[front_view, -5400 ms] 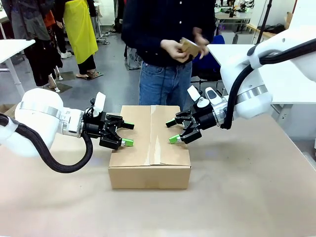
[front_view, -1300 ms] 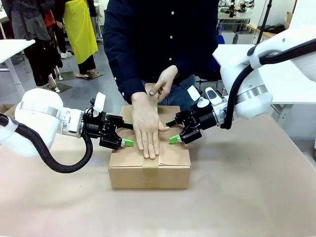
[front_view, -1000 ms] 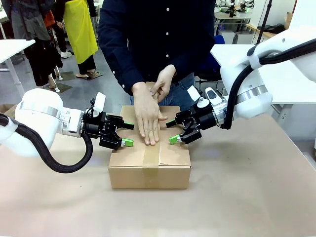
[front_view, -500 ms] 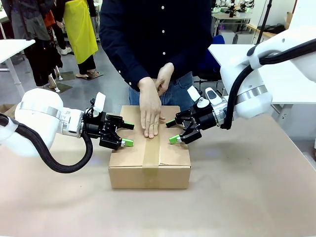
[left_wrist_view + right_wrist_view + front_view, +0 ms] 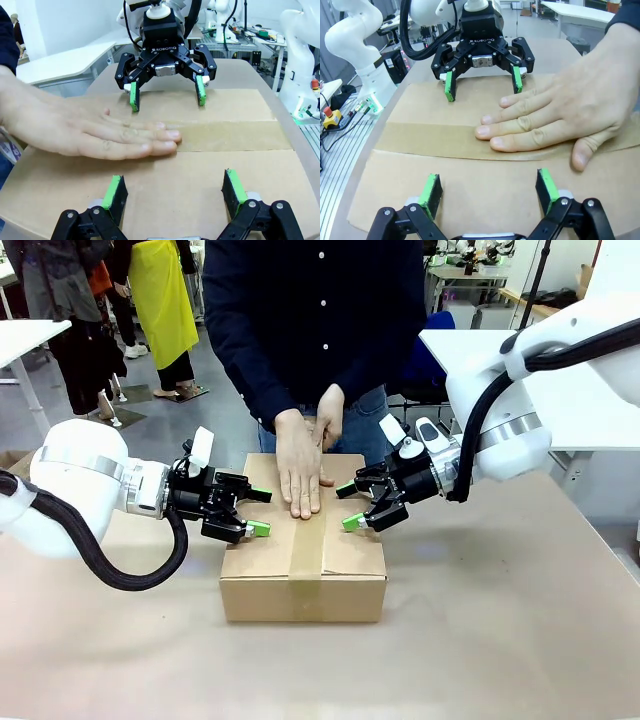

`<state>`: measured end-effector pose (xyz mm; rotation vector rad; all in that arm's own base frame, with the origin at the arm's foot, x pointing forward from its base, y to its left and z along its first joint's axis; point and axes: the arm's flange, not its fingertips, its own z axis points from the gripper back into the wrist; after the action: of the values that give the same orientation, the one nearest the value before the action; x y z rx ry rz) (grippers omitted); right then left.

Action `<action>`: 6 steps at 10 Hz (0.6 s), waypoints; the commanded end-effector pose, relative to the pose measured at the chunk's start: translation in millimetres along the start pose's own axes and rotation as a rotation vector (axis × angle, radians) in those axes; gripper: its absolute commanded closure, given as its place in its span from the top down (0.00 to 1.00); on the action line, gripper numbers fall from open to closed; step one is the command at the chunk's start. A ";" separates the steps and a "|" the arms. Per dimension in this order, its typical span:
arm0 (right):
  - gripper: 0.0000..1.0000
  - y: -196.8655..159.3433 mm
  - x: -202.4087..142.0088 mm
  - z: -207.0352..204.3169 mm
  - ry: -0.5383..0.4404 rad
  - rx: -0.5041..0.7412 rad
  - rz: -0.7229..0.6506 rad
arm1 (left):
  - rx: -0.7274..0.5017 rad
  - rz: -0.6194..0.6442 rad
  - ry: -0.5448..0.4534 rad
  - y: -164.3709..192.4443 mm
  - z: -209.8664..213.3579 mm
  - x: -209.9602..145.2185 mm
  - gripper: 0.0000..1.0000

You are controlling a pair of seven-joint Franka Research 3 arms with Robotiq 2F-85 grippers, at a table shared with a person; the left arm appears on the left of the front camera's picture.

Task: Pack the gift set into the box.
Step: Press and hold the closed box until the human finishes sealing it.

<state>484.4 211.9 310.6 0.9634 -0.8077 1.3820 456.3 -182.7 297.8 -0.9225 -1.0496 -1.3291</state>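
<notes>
The box point(image 5: 303, 540) sits closed near the middle of the counter point(image 5: 500, 640), its far side toward the far edge where a person stands. Flaps are down, and a strip of brown tape point(image 5: 304, 558) runs along the centre seam from the far side over the near top edge onto the front wall. The gift set is not visible with the flaps shut. The person's hand point(image 5: 299, 468) lies flat, palm down, on the far half of the tape, fingers pointing toward the robot's side; their other hand point(image 5: 328, 420) is held behind it at the box's far edge, not clearly touching the cardboard. Left pincer point(image 5: 252, 510) hangs over the box's left top flap, jaws spread apart and holding nothing, green pads close above or on the cardboard, contact cannot be told. Right pincer point(image 5: 349, 506) mirrors it over the right top flap, jaws also spread wide and empty, tips close to the surface. In the left wrist view the left pincer point(image 5: 174, 196) frames the flap with the hand point(image 5: 85, 132) across the tape point(image 5: 230, 136) and the right pincer point(image 5: 166, 95) facing it beyond. In the right wrist view the right pincer point(image 5: 490, 194) shows the same from the opposite side, with the hand point(image 5: 560, 112) on the tape point(image 5: 425, 140) and the left pincer point(image 5: 482, 82) opposite.
</notes>
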 end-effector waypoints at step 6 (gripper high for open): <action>1.00 -0.8 -2.1 -0.9 0.002 0.001 -0.003 | -0.005 -0.005 -0.006 -1.9 1.6 -2.4 1.00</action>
<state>484.4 211.8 310.3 0.9636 -0.8073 1.3814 456.2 -182.7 297.7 -0.9225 -1.0495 -1.3290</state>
